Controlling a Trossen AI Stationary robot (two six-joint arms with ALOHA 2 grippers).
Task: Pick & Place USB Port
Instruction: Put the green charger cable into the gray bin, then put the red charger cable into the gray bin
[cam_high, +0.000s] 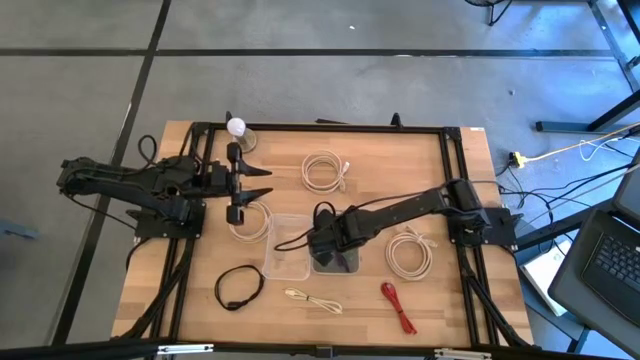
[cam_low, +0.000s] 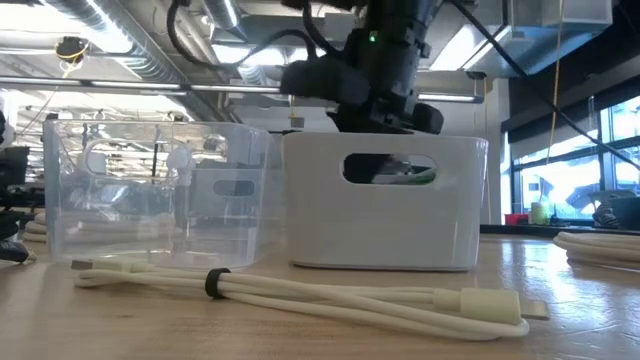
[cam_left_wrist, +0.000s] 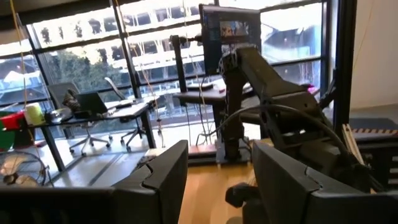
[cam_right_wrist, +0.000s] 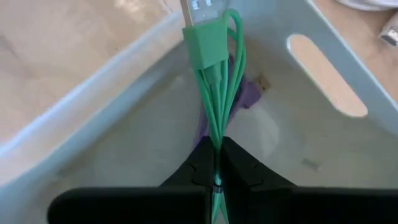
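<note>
High view: right hand (cam_high: 330, 252) at frame centre, over white bin (cam_high: 345, 266) on counter (cam_high: 440, 200); left hand (cam_high: 250, 185) idle, upper left, fingers parted, empty.
Low view: white cable (cam_low: 300, 292) across foreground.
Right wrist view: fingers clamped on green USB cable (cam_right_wrist: 217, 93), hanging inside bin.

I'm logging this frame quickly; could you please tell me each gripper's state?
Left gripper: open, holding nothing.
Right gripper: closed on the green USB cable, over the white bin.
</note>
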